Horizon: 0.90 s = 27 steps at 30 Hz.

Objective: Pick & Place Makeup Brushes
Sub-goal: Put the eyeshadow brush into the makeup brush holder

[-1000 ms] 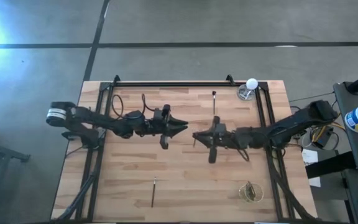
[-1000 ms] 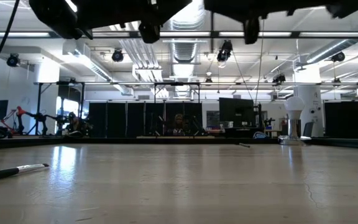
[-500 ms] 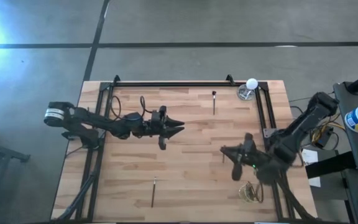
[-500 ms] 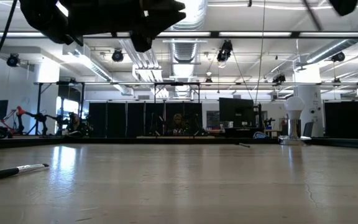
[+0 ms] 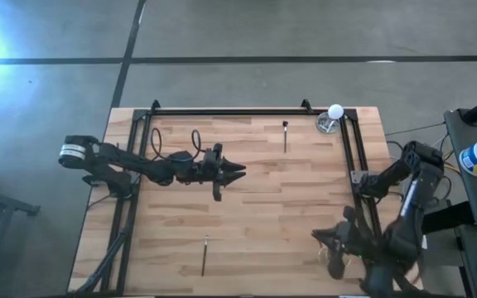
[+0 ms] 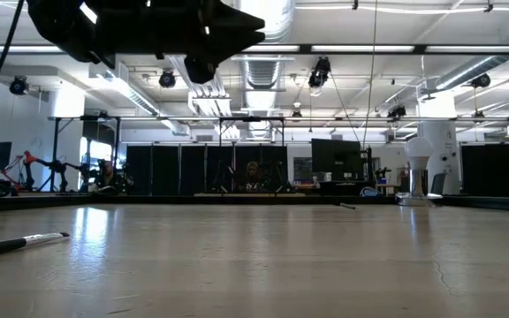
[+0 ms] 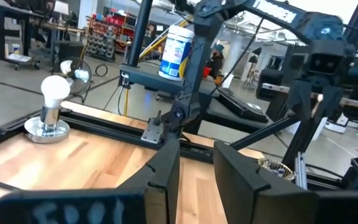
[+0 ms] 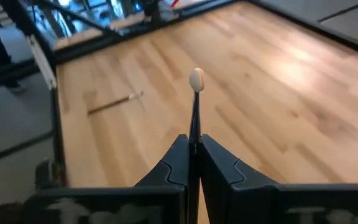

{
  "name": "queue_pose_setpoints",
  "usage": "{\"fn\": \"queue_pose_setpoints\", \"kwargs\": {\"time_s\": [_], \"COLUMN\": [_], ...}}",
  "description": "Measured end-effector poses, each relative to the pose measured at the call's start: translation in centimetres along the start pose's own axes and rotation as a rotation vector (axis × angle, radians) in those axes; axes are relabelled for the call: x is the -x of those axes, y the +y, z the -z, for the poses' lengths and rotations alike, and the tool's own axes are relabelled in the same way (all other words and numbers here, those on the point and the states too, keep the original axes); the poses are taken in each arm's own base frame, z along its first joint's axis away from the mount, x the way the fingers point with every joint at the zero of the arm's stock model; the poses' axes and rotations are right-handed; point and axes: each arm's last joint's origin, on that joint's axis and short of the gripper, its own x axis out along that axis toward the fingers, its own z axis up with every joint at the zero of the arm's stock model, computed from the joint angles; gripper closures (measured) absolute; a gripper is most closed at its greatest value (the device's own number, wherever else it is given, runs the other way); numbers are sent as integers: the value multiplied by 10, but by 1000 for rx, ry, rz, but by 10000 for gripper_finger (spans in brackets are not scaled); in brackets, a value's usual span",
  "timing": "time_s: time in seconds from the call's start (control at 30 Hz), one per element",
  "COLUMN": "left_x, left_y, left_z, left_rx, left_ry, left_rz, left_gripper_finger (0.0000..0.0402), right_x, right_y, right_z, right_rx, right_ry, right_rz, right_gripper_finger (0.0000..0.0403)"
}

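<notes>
Right wrist view: a makeup brush (image 8: 195,106) is pinched upright between the pressed fingers of the right gripper (image 5: 328,241), held above the table's (image 5: 255,223) near right corner beside a wire holder (image 5: 335,258). Two more brushes (image 5: 204,253) (image 5: 285,134) are left lying well apart. Wide bare wood is seen between them. The left gripper (image 5: 237,170), its fingers spread, is held mid-table.

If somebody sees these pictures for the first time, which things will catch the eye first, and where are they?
The right tool, near the table's front right corner, is shut on a thin makeup brush whose pale tip stands up between its fingers. The left tool hangs open and empty above the table's middle. Two more brushes lie on the wood, one near the back edge and one near the front.
</notes>
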Motion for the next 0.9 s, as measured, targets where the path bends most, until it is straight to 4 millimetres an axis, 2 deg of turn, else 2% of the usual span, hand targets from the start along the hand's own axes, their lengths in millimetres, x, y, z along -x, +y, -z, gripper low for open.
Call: {"fn": "queue_pose_setpoints", "kwargs": {"time_s": [0.13,0.4,0.9], "left_x": [0,0,2], "left_y": [-1,-6,-17], "left_z": [1,3,8], "left_rx": [1,4,7], "left_ry": [9,12,33], "left_rz": [4,-3,-21], "left_gripper_finger": [310,310,310], "right_x": [12,18,7], "right_y": [5,3,-2], "right_z": [15,45,79], "right_rx": [-1,-46,25], "right_ry": [49,142,161], "right_rz": [47,166,237], "right_gripper_finger": [390,390,390]}}
